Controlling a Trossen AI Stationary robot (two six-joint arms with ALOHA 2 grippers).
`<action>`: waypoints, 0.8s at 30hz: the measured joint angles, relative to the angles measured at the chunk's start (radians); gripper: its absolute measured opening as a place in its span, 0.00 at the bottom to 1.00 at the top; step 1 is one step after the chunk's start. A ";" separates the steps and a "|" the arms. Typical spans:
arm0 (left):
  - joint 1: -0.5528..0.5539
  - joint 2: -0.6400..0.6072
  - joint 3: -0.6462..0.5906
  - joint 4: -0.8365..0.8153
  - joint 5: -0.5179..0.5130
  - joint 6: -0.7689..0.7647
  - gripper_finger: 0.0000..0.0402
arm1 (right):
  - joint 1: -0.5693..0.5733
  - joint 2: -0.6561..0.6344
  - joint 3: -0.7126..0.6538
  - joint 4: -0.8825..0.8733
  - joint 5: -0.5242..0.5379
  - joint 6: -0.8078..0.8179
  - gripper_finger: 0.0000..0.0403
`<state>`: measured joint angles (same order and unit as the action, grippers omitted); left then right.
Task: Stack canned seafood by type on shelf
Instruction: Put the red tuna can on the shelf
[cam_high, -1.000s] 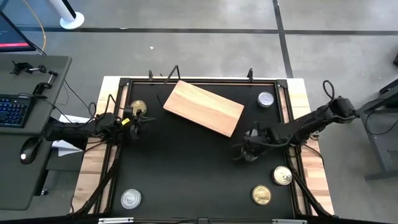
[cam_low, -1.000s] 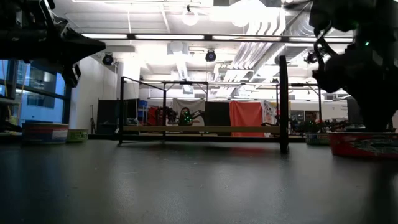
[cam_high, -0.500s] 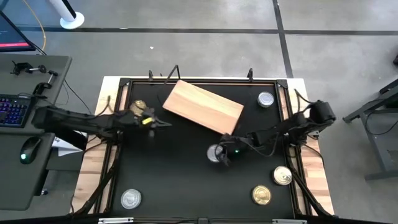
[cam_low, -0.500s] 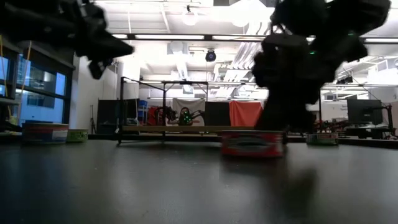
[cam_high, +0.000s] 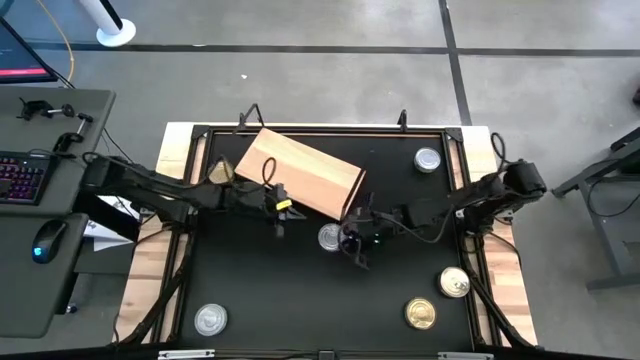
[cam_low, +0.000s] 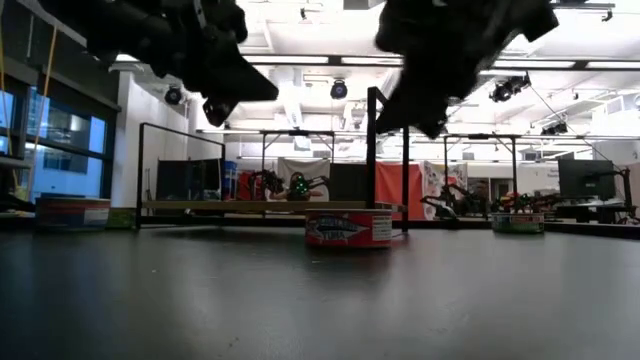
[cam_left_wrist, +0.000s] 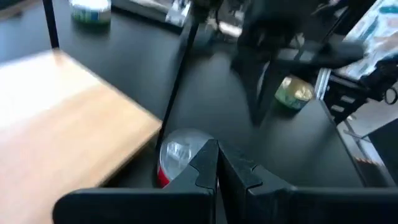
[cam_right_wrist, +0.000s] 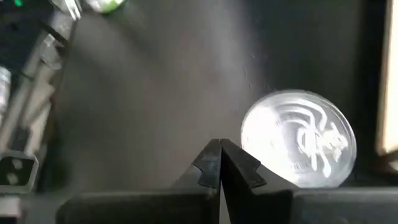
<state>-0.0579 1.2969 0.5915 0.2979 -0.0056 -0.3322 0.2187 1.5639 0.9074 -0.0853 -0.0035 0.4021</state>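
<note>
Both closed tools flank one silver tin (cam_high: 329, 237), seemingly untouched.

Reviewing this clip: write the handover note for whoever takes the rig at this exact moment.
Left gripper: shut, empty, by the board's near edge.
Right gripper: shut, empty, beside the centre silver tin.
Shelf board: lies askew at the table's back, with nothing on it.
Other tins: gold and another back left, silver back right, silver front left, two gold front right.
Done: nothing stacked. Left: all seven tins.
</note>
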 joint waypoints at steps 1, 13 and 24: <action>-0.006 0.018 0.000 -0.001 -0.004 -0.009 0.00 | 0.008 -0.019 -0.010 -0.046 0.012 -0.010 0.00; -0.018 0.243 0.045 -0.120 -0.207 -0.048 0.00 | 0.079 -0.227 -0.109 -0.299 0.191 0.232 0.00; 0.104 0.418 0.162 -0.226 -0.288 0.185 0.00 | 0.149 -0.310 -0.090 -0.274 0.439 0.551 0.00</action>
<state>0.0460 1.7145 0.7534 0.0716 -0.2939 -0.1471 0.3678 1.2543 0.8173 -0.3598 0.4352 0.9527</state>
